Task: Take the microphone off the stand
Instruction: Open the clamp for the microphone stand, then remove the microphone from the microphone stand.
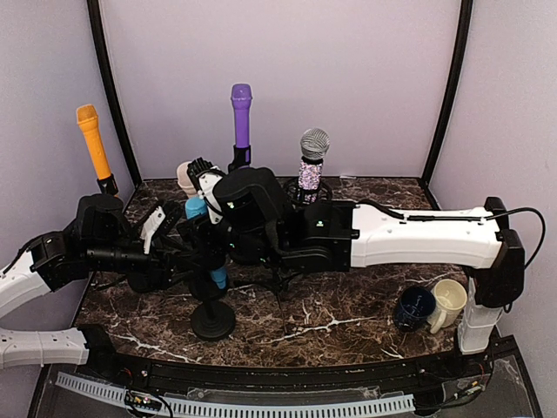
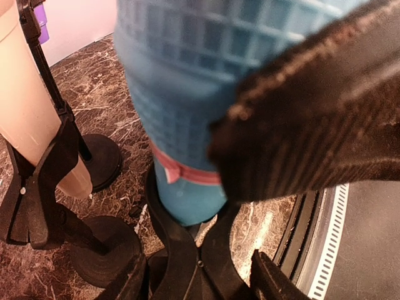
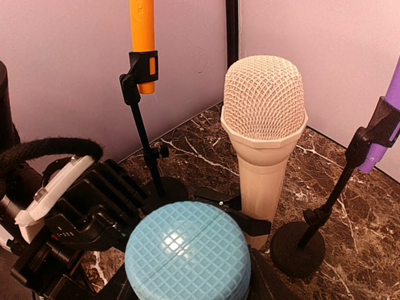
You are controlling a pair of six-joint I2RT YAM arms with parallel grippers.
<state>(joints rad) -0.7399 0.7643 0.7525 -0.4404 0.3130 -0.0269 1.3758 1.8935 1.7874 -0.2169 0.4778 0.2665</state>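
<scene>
The blue microphone stands upright in the clip of a black stand at the left middle of the table. My right gripper reaches across from the right and is shut on its waffle-patterned head, with a dark finger on either side. From the left, my left gripper sits low beside the stand. In the left wrist view its jaws are closed on the stand's forked clip. The blue body rises just above, partly covered by a dark rough pad.
Close behind the blue one stands a cream microphone on its own stand. An orange one, a purple one and a glittery silver one stand further back. Two cups sit front right.
</scene>
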